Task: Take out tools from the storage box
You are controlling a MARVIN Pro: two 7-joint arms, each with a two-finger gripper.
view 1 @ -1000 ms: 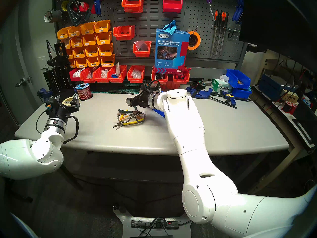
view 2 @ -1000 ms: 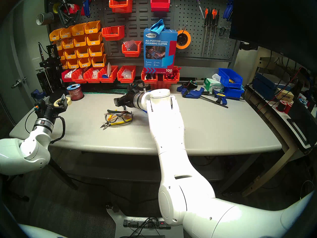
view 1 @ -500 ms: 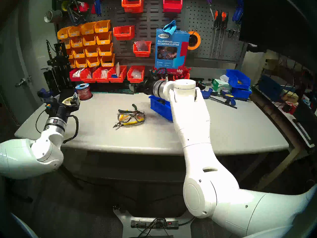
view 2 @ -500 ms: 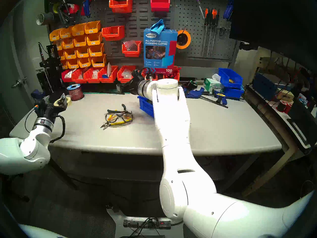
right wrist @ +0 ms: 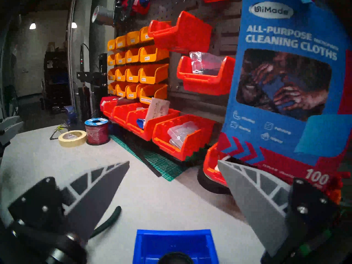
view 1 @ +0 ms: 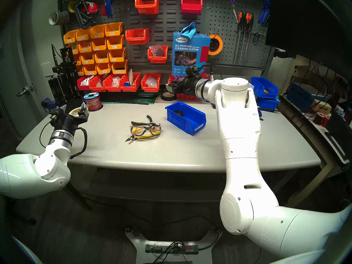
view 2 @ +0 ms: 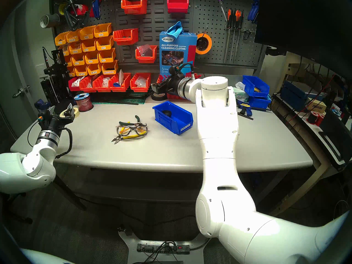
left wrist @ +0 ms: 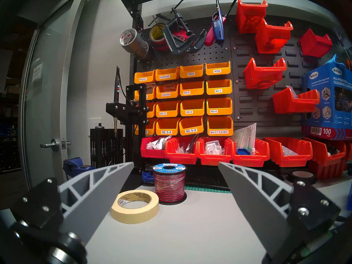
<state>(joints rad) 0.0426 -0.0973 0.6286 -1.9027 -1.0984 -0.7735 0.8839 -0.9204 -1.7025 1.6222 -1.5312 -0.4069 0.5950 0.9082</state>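
Three tools, pliers (view 1: pixel 146 121), safety glasses (view 1: pixel 145 130) and cutters (view 1: pixel 140 137), lie mid-worktop (view 1: pixel 171 153); the blue storage box (view 1: pixel 185 117) beside them holds a black cup (view 1: pixel 178 113). Both the left gripper (left wrist: pixel 176 164) near the back-left corner and the right gripper (right wrist: pixel 173 163) by the rear edge are spread wide, empty.

A masking tape roll (left wrist: pixel 134 206) lies flat on the grey table (view 1: pixel 190 153), just beside an upright wire spool (left wrist: pixel 169 181). Behind them, orange bins (view 1: pixel 99 48) fill the pegboard (view 1: pixel 224 19); a cleaning cloths box (view 1: pixel 190 54) stands on red bins (view 1: pixel 118 82).
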